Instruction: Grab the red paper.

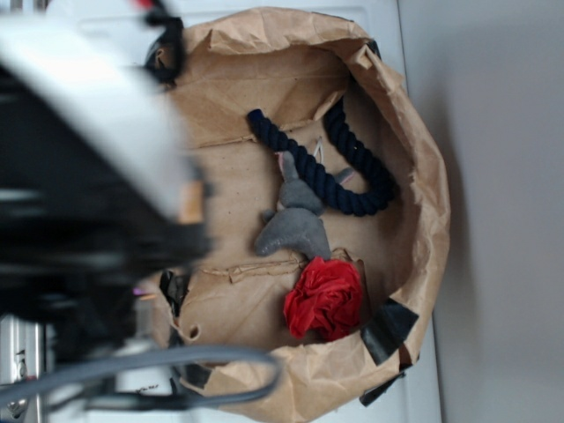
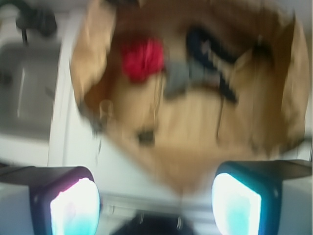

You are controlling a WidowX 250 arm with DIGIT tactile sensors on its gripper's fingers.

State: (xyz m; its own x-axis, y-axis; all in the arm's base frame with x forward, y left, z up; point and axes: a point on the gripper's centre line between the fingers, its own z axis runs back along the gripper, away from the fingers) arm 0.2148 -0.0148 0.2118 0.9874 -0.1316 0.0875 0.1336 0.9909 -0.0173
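No legible text, label, brand or number was found in either view; the blurred wrist view possibly concealed some.

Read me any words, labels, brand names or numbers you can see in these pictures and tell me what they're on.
None: no readable text in either view.
The brown paper bag is plain, with no print showing.
The red paper, the grey plush toy and the dark blue rope carry no label.
The wrist view is motion-blurred, so any small marking near the gripper could not be read.
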